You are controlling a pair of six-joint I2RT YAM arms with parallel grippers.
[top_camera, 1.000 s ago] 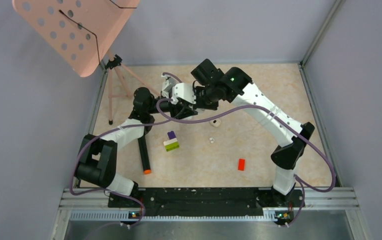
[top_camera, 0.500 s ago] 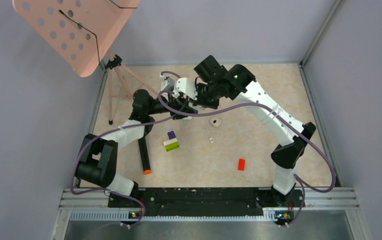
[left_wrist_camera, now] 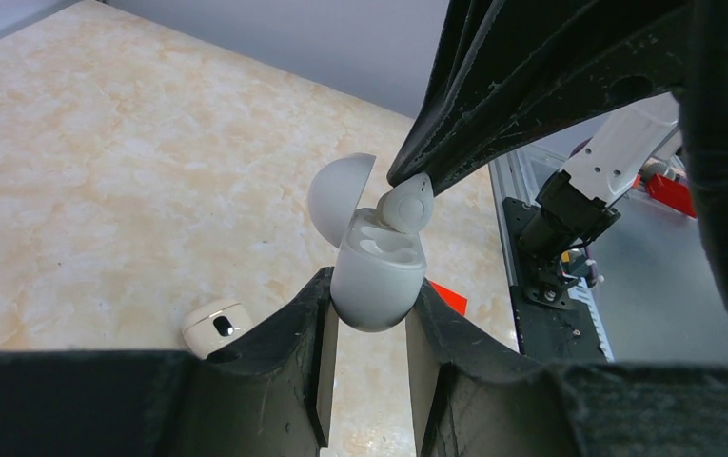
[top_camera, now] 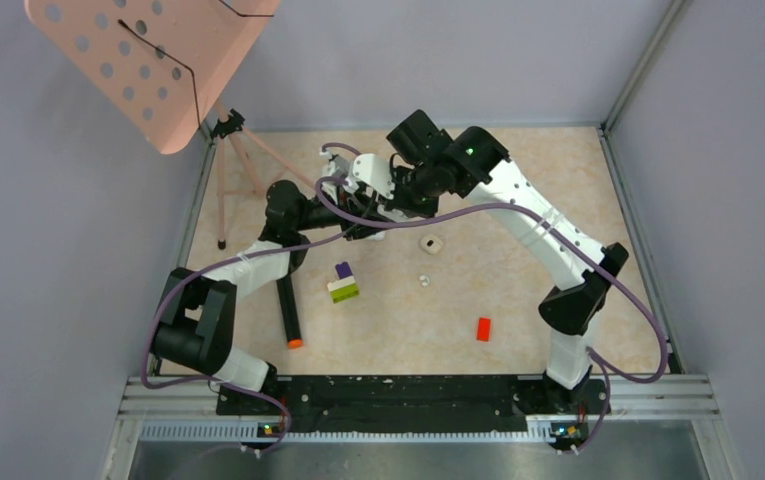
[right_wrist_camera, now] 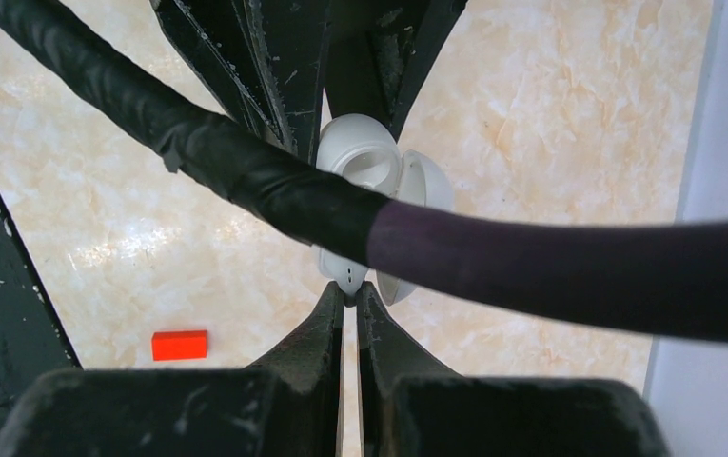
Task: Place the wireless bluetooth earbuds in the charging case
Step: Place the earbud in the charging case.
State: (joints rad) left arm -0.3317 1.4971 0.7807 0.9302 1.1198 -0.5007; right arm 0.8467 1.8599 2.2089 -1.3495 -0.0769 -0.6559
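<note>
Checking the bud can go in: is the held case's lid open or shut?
Open. The charging case, gripped by the left claw, has its lid swung back and its inner wells exposed.

In my right wrist view a thick black-and-purple cable (right_wrist_camera: pixel 531 262) is crossing the open white pebble-shaped charging case (right_wrist_camera: pixel 364 157) and hiding its middle. The tips of my right gripper (left_wrist_camera: pixel 407 179) are covering the top of the small white earbud (left_wrist_camera: pixel 405 207). From above, my wrists are blocking both grippers. My left gripper (left_wrist_camera: pixel 371 290) is cutting off a second white case (left_wrist_camera: pixel 215 327). The tiny white bit (top_camera: pixel 424 281) on the table (top_camera: pixel 518 300) is showing too small to identify.
</note>
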